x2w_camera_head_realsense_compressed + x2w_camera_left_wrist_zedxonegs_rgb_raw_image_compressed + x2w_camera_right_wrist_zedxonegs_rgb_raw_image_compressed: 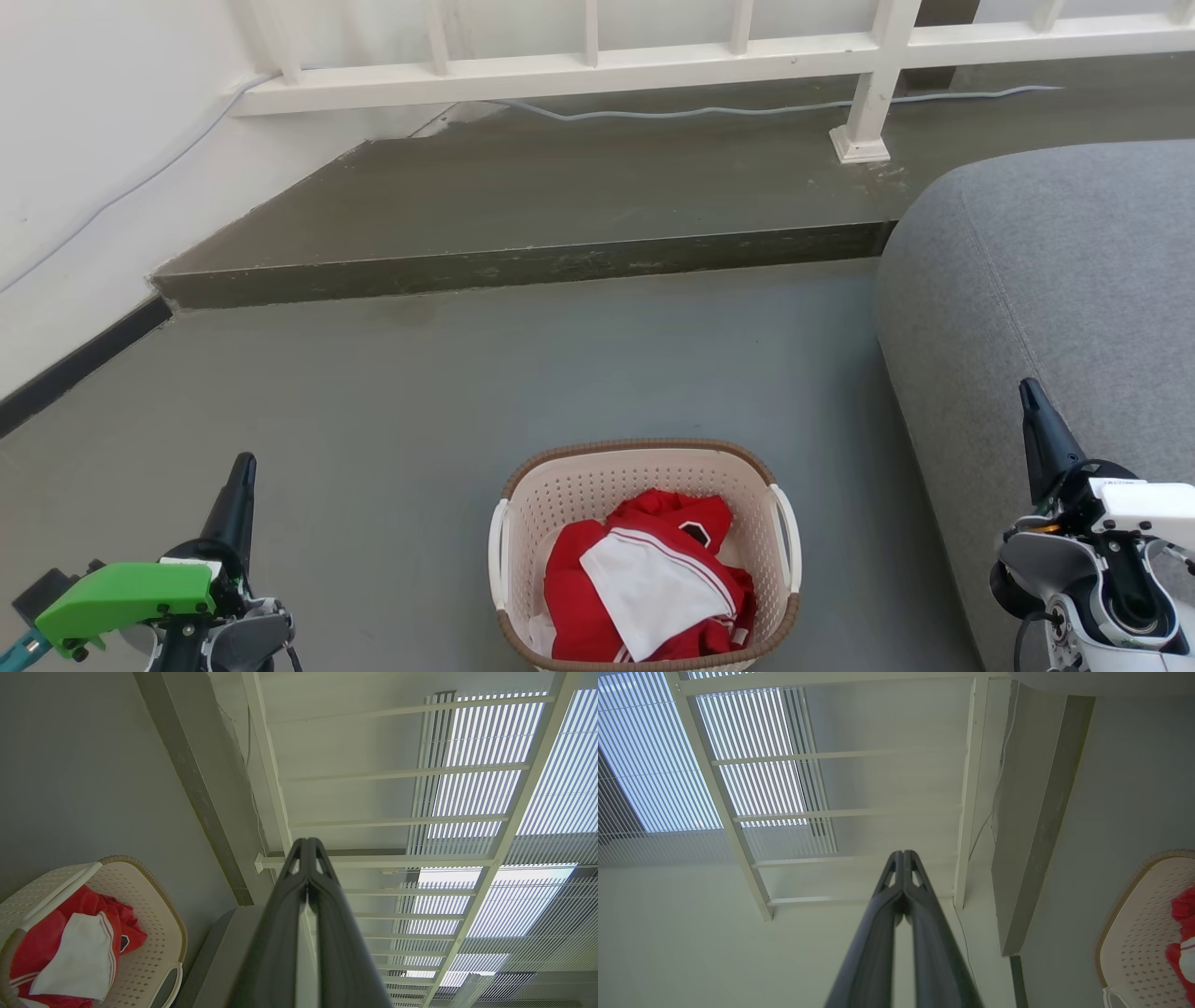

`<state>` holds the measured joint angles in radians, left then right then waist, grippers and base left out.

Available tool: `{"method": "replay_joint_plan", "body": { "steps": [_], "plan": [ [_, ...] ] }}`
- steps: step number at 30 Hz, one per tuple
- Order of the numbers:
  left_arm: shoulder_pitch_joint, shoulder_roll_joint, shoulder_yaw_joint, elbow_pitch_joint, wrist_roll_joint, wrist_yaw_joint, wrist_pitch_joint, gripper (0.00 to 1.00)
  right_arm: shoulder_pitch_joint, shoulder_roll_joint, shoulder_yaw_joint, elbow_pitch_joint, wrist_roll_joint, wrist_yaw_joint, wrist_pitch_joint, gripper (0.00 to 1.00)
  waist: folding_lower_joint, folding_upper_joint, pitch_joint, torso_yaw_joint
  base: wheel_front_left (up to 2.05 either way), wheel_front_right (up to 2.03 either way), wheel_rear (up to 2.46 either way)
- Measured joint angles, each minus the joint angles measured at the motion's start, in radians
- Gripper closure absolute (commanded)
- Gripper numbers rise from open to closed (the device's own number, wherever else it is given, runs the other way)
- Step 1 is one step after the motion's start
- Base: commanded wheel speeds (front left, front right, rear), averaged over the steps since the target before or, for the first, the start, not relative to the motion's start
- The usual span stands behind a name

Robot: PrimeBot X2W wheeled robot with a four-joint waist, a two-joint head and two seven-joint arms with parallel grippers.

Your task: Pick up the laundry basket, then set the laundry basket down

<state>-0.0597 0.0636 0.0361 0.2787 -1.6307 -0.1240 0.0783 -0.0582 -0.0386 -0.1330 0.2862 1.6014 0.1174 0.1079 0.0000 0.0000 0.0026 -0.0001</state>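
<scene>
The laundry basket (569,485) stands on the grey floor at the bottom centre, cream and perforated with a brown rim and white side handles; red and white clothes (653,583) lie inside it. It also appears at the lower left of the left wrist view, as the basket (149,914), and at the right edge of the right wrist view, as the basket (1134,924). My left gripper (245,464) is well to the basket's left, shut and empty, tips pointing away. My right gripper (1027,387) is off to the basket's right, over the sofa's edge, shut and empty.
A grey sofa (1055,289) fills the right side, close to the basket. A raised concrete step (523,266) crosses ahead, with a white railing (597,70) and a cable behind it. A white wall (84,168) with a dark skirting runs along the left.
</scene>
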Motion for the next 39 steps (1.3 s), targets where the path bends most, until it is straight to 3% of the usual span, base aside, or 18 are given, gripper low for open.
{"method": "replay_joint_plan", "body": {
  "steps": [39],
  "plan": [
    [-0.001, -0.003, 0.002, 0.001, 0.000, 0.000, 0.000, 1.00, 0.000, 0.000, 0.000, -0.003, 0.000, 0.000, 0.000, 1.00, 0.0000, 0.0000, 0.000, 0.000, 0.00, 0.00, 0.00]
  ]
}}
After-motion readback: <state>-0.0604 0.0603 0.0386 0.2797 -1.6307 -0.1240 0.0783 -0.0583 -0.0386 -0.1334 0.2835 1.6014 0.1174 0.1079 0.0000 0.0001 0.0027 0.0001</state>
